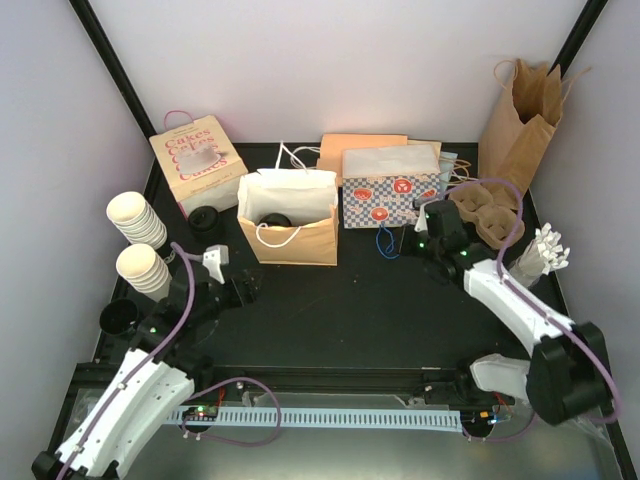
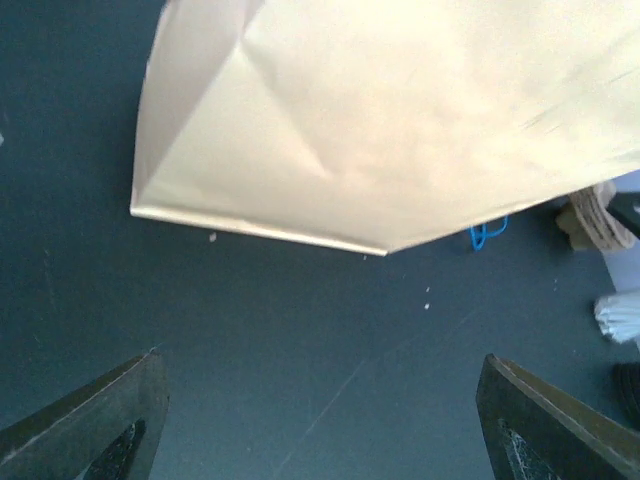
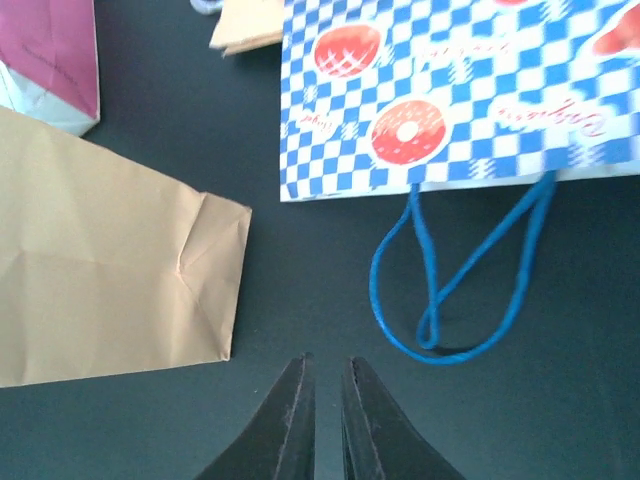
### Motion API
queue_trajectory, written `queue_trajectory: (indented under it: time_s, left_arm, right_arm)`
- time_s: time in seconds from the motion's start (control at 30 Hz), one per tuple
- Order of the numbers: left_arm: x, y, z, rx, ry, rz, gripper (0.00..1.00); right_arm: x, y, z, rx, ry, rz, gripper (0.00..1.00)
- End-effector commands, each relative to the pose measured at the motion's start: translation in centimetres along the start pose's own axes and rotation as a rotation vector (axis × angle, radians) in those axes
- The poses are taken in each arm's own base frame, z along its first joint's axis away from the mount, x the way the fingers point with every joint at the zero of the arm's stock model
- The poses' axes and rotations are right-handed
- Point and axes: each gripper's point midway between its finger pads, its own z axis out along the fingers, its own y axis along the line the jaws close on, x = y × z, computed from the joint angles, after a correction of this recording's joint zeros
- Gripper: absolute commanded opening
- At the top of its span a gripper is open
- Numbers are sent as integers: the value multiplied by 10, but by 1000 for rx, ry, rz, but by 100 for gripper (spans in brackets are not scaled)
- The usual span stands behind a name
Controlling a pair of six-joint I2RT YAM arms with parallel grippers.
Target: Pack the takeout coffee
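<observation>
The takeout coffee (image 1: 275, 219) stands inside the open tan paper bag (image 1: 290, 240) at the table's middle; only its round black lid shows in the top view. My left gripper (image 1: 245, 288) hovers just left of the bag's near corner. It is wide open and empty, and in the left wrist view the gripper (image 2: 320, 358) faces the bag's tan side (image 2: 400, 120). My right gripper (image 1: 415, 240) is low in front of the blue checked bag (image 1: 390, 195). In the right wrist view that gripper (image 3: 328, 360) is barely open, a thin slit between the jaws, with nothing in it.
The checked bag's blue cord handle (image 3: 450, 290) lies on the table just ahead of my right gripper. A pink "Cakes" bag (image 1: 197, 160), stacked lidless cups (image 1: 138, 222), loose black lids (image 1: 205, 218), a cardboard cup carrier (image 1: 490, 212) and a tall brown bag (image 1: 520, 120) ring the table.
</observation>
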Motion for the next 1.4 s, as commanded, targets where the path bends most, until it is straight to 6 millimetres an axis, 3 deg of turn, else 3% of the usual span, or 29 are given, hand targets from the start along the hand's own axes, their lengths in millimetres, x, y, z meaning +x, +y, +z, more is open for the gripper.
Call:
queue_trajectory:
  time_s: [0.0,0.17,0.3,0.47,0.53,0.7,1.03,1.2,1.37]
  left_arm:
    - [-34,-9,-33,-56,-116,40,88]
    - [-64,-1,-75,-254,-157,28,89]
    - [-85,5,-97,-387,-162,68,95]
    - [-110,10,-123,-503,-212,123,99]
    - [-116,10,-131,-537,-219,134,99]
    - [-123,29,-141,-693,-196,162,99]
    - [-144,64,-122,-740,-119,91,99]
    - [-175,58,-115,-703,-177,93,96]
    - [-219,68,-128,-829,-214,103,85]
  right_arm:
    - [-13,-19,-38,131,-113,-62,14]
    - [-19,-21,-70,171,-185,-83,30]
    - [-19,-24,-81,193,-193,-83,40]
    - [-17,-33,-89,248,-195,-59,88]
    - [-20,-41,-95,300,-208,-13,95]
    - [-24,-45,-110,359,-198,45,100]
    - [-19,-29,-116,245,-235,-46,100]
    - [-20,-19,-121,207,-218,-64,100]
    - [-24,-13,-124,195,-206,-79,100]
